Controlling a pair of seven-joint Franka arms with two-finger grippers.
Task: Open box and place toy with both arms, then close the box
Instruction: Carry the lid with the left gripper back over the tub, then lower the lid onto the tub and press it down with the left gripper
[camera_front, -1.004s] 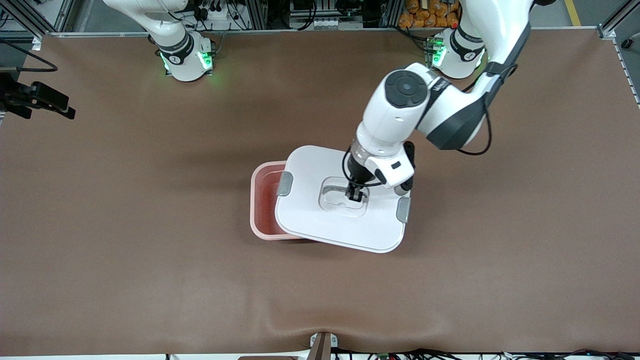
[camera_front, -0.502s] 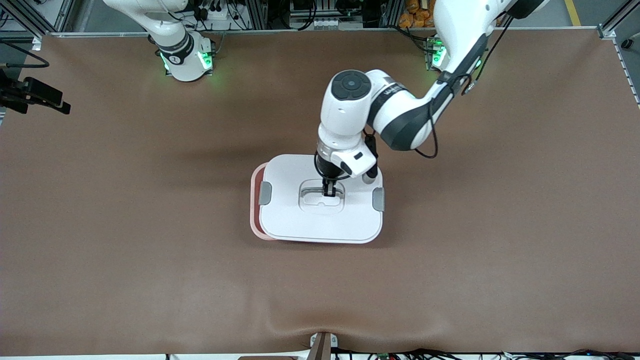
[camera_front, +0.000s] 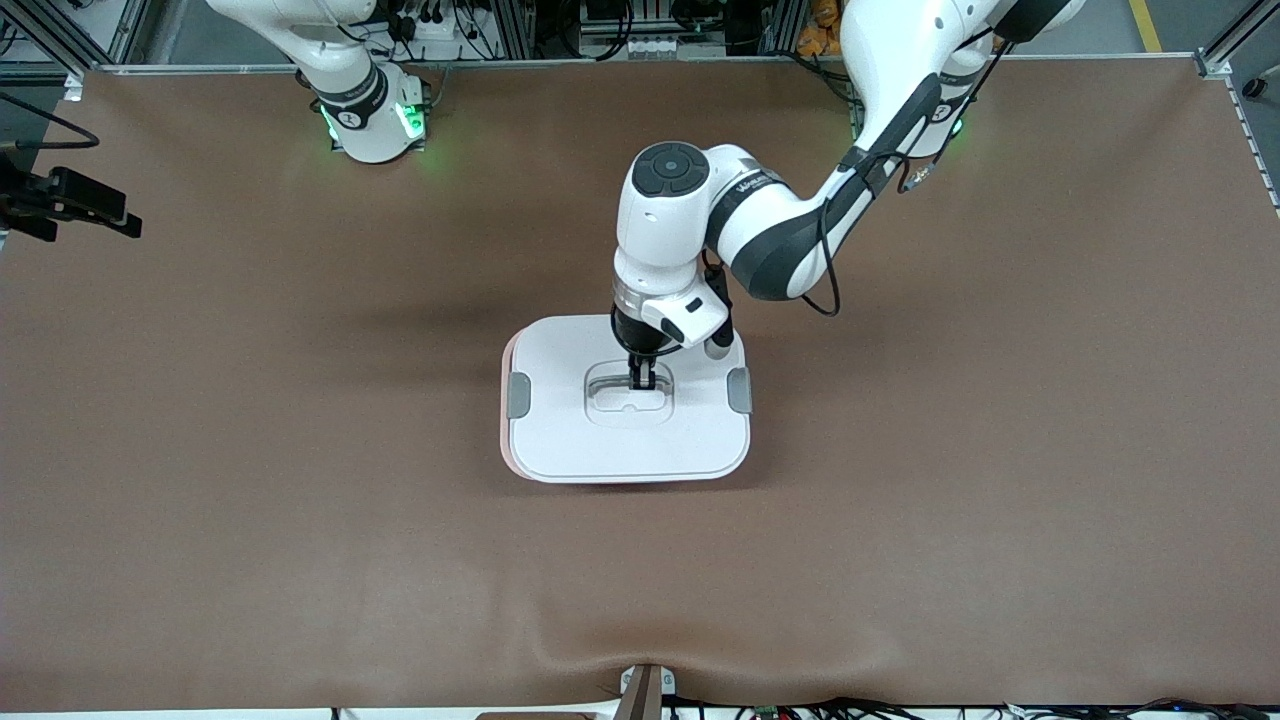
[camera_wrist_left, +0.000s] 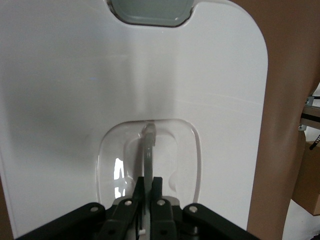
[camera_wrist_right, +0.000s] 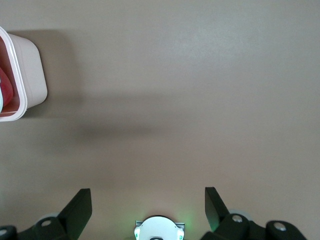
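box (camera_front: 506, 440) at frame centre on surface (camera_front: 300, 500), lid (camera_front: 560, 430) nearly square over it. left gripper (camera_front: 640, 381) fingers pinching lid handle (camera_front: 627, 392). right gripper (camera_wrist_right: 148, 207) fingers spread, waiting over bare surface. risk: lid released slightly offset, rim not seating, clips left unlatched.

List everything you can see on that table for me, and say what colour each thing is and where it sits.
Table: one, brown cover, spanning the view.
Box: one, translucent pink tub, mid-table, almost hidden under its lid; only a thin rim shows.
Lid: one, white with grey end clips, over the box.
Handle: one, grey, recessed in the lid's middle.
Left pincer: one, black, shut on the handle.
Right pincer: one, black, open, over bare table at the right arm's end, waiting.
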